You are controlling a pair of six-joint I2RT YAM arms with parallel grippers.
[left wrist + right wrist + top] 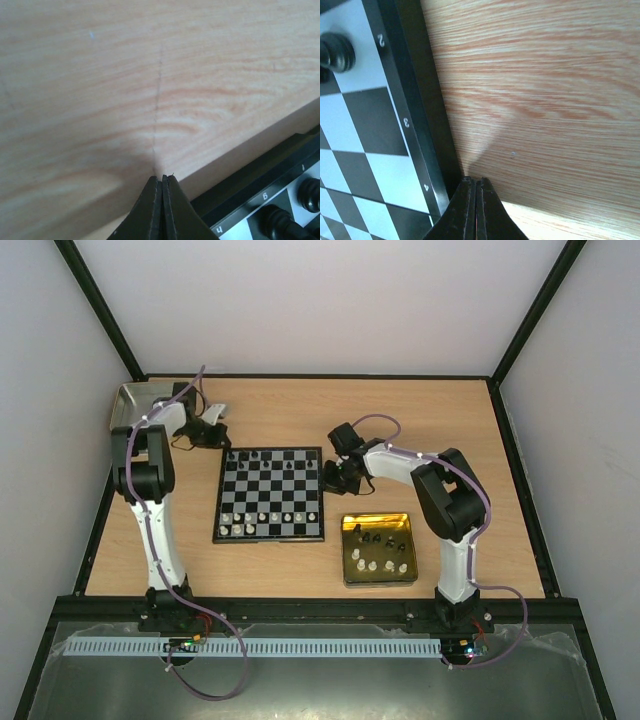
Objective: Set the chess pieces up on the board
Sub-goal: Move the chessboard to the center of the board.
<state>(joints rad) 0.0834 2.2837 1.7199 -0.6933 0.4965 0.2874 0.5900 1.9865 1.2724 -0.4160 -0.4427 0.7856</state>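
Board lies between the jaws — left off its far corner, right beside its edge — both pinched together, empty.

On the right wrist view, the black border of the board carries small white rank numerals along its right edge: 2, 3 and 4. On the left wrist view, the board border shows the letters h and g, upside down. A third mark beside them is too cut off to read.

light wooden table under the board, gold tray by its near-right corner (silvery container far left)
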